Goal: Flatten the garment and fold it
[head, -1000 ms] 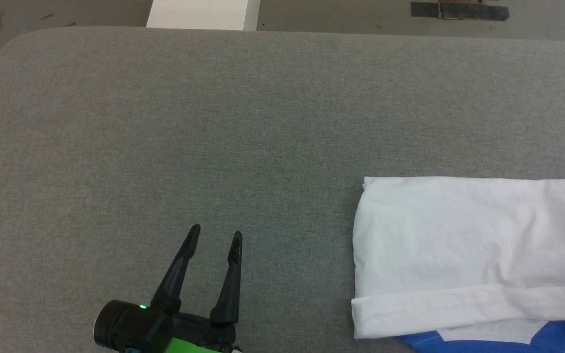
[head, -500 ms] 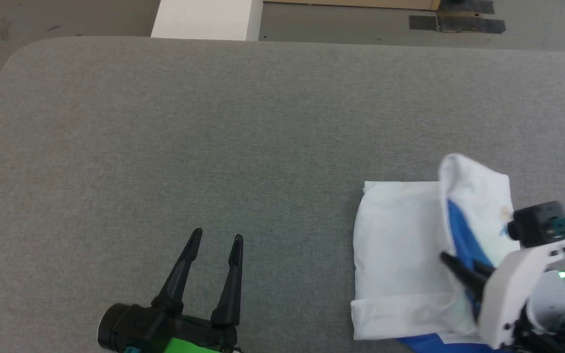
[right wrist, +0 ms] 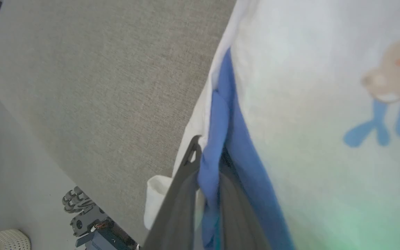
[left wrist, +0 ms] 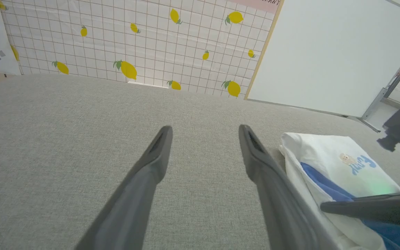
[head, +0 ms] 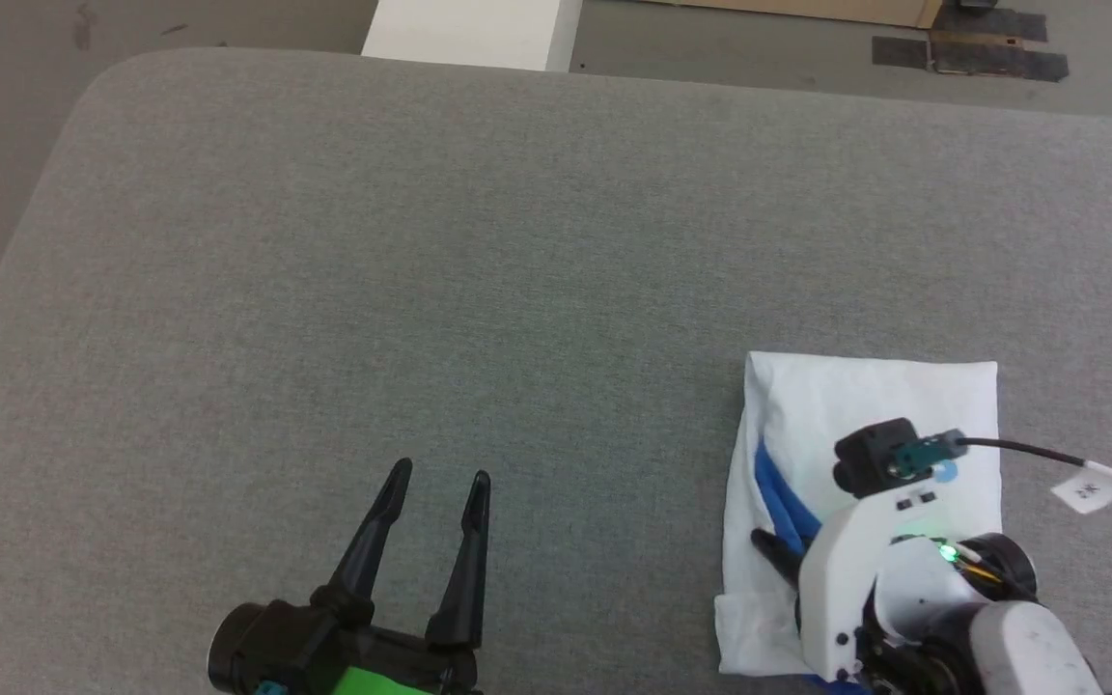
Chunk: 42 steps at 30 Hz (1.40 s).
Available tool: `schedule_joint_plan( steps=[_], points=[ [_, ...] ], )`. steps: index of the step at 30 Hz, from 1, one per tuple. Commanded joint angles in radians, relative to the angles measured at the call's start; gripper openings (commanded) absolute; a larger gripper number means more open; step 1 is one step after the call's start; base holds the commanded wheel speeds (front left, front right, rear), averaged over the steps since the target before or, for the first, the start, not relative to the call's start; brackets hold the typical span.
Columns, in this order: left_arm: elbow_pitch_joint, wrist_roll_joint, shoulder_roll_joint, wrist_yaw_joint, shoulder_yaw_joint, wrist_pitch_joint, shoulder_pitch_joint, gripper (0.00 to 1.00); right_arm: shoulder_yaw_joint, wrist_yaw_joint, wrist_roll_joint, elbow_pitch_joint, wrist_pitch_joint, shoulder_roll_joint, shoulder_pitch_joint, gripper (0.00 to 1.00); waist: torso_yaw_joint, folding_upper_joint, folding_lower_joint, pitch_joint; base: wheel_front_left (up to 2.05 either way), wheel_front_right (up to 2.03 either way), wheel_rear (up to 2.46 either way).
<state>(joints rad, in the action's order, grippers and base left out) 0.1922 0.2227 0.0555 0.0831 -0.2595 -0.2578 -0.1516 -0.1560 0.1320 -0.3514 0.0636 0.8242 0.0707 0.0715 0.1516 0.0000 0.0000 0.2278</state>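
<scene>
Garment (head: 865, 401) lies at the head view's lower right on the grey table (head: 421, 241). A second ago it ran as a long strip off the right edge; now that end is folded leftward, so folding looks nearly done. Its long axis runs top to bottom, print (left wrist: 358, 163) up. Right gripper (head: 770, 545) clamps its blue fold (right wrist: 217, 114); left gripper (head: 440, 473) hovers, fingers apart.

The folded white-and-blue jersey garment (head: 865, 405) lies at the near right of the grey cloth-covered table (head: 421, 241). The dark two-fingered right gripper (head: 768, 542) is over its near half, pinching a fold at its left edge. The dark two-fingered left gripper (head: 440, 473) hangs well left of it. A white rectangular block (head: 469, 34) stands behind the table.
</scene>
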Motion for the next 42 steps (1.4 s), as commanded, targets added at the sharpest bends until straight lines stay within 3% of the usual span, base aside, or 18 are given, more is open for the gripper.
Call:
schedule_joint_plan(
  steps=[1, 3, 6, 7, 12, 17, 22, 27, 33, 42],
  points=[
    [-0.005, 0.007, -0.005, 0.002, -0.002, -0.004, 0.020, 1.00, -0.006, -0.001, 0.025, -0.034, -0.015, -0.008, 0.026, 0.00, 0.005, 0.0000, 0.0000, -0.003, 0.00, 0.00, 0.00],
    [-0.009, 0.011, -0.005, 0.001, -0.007, -0.004, 0.023, 1.00, -0.013, -0.001, 0.054, -0.091, -0.026, -0.013, 0.041, 0.00, 0.007, 0.0000, 0.0000, -0.006, 0.00, 0.00, 0.00],
    [-0.013, 0.016, -0.005, -0.002, -0.012, -0.004, 0.027, 1.00, -0.023, -0.001, 0.074, -0.154, -0.030, -0.017, 0.059, 0.65, 0.005, 0.0000, 0.0000, -0.009, 0.00, 0.00, 0.00],
    [-0.013, 0.018, -0.005, -0.003, -0.012, -0.004, 0.028, 1.00, -0.028, -0.001, 0.075, -0.167, -0.036, -0.018, 0.067, 1.00, 0.003, 0.0000, 0.0000, -0.010, 0.00, 0.00, 0.00],
    [-0.016, 0.021, -0.005, -0.005, -0.006, -0.004, 0.022, 1.00, -0.046, -0.001, 0.013, -0.146, -0.066, -0.020, 0.091, 1.00, -0.025, 0.0000, 0.0000, -0.017, 0.00, 0.00, 0.00],
    [-0.017, 0.018, -0.005, -0.003, 0.002, -0.004, 0.019, 1.00, -0.006, -0.001, -0.053, -0.008, -0.047, -0.009, 0.071, 1.00, -0.053, 0.0000, 0.0000, -0.019, 0.00, 0.00, 0.00],
    [-0.010, 0.014, -0.005, -0.001, 0.008, -0.004, 0.019, 1.00, 0.159, -0.001, -0.063, 0.182, -0.032, 0.053, 0.000, 1.00, -0.071, 0.0000, 0.0000, -0.006, 0.00, 0.00, 0.00],
    [-0.008, 0.012, -0.005, 0.000, 0.007, -0.004, 0.023, 1.00, 0.320, -0.001, -0.076, 0.286, -0.008, 0.074, -0.084, 1.00, -0.080, 0.0000, 0.0000, 0.016, 0.00, 0.00, 0.00],
    [-0.011, 0.012, -0.005, 0.001, 0.000, -0.004, 0.041, 1.00, 0.360, -0.001, -0.106, 0.258, 0.025, 0.046, -0.134, 1.00, -0.079, 0.0000, 0.0000, 0.043, 0.00, 0.00, 0.00],
    [-0.028, -0.001, -0.005, 0.010, -0.015, -0.004, 0.066, 1.00, 0.354, -0.001, -0.082, 0.089, 0.008, 0.019, -0.086, 1.00, -0.032, 0.0000, 0.0000, 0.062, 0.00, 0.00, 0.00]
  ],
)
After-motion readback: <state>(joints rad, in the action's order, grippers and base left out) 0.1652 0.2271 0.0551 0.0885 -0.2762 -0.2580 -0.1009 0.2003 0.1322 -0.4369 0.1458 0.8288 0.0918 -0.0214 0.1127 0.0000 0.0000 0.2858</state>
